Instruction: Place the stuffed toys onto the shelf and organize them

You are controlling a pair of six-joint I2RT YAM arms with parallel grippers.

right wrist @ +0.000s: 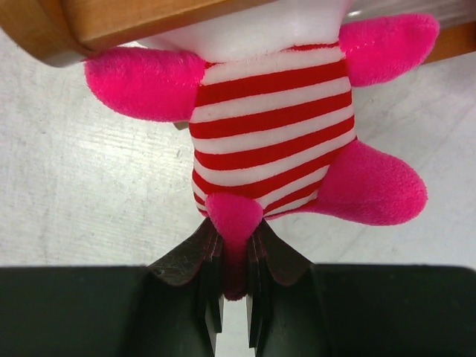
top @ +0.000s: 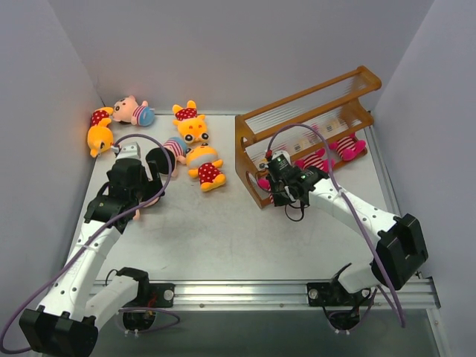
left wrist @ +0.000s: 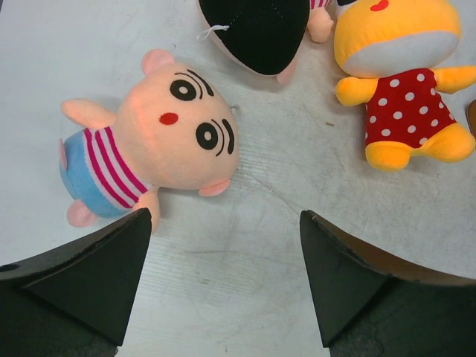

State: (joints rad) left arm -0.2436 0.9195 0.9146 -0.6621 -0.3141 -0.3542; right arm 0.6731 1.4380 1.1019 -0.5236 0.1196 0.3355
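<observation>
Striped doll [right wrist: 271, 141], leg pinched by the right pincer [right wrist: 234, 260], likely needs pushing deeper into the shelf [right wrist: 111, 22]; left pincer [left wrist: 223, 223] hangs spread.

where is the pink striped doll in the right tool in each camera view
top external: the pink striped doll is right of centre, at the left end of the shelf, mostly hidden by the right tool.
left wrist: not in it.
right wrist: the doll fills the centre, one leg pinched in the tool.
shared landmark: the orange-brown shelf frame, which runs along the top edge of the right wrist view.
</observation>
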